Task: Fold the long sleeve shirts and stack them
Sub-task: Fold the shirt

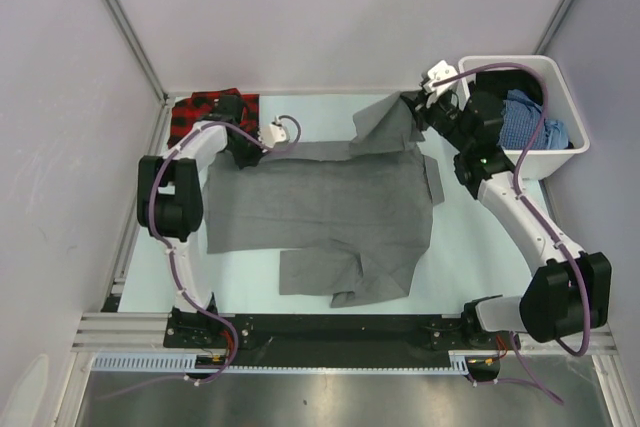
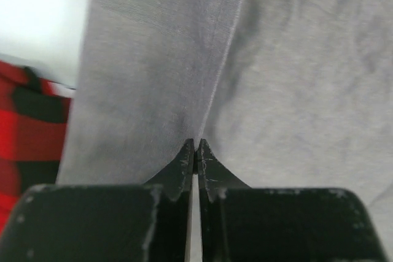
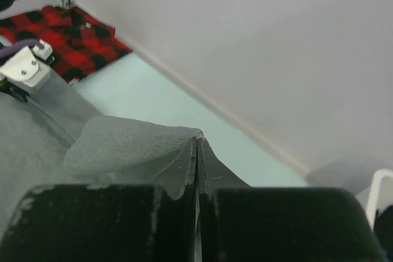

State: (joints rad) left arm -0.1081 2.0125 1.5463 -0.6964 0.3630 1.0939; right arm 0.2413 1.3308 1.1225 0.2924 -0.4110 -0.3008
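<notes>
Left fingers (image 2: 191, 159) pinch grey shirt (image 1: 320, 212), far corner; right fingers (image 3: 192, 154) pinch raised part.

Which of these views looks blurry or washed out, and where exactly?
Left wrist: the grey shirt is soft and out of focus, the plaid shirt smeared, the top-left corner blown out white. Right wrist: sharper, but dark in the near foreground. Top external: even light, crisp, mild sheen on the metal strip.

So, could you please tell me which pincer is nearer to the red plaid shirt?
Left. The left pincer, shut on the grey shirt, sits right beside the plaid shirt; the right pincer grips the same grey shirt farther off, over by the white bin.
</notes>
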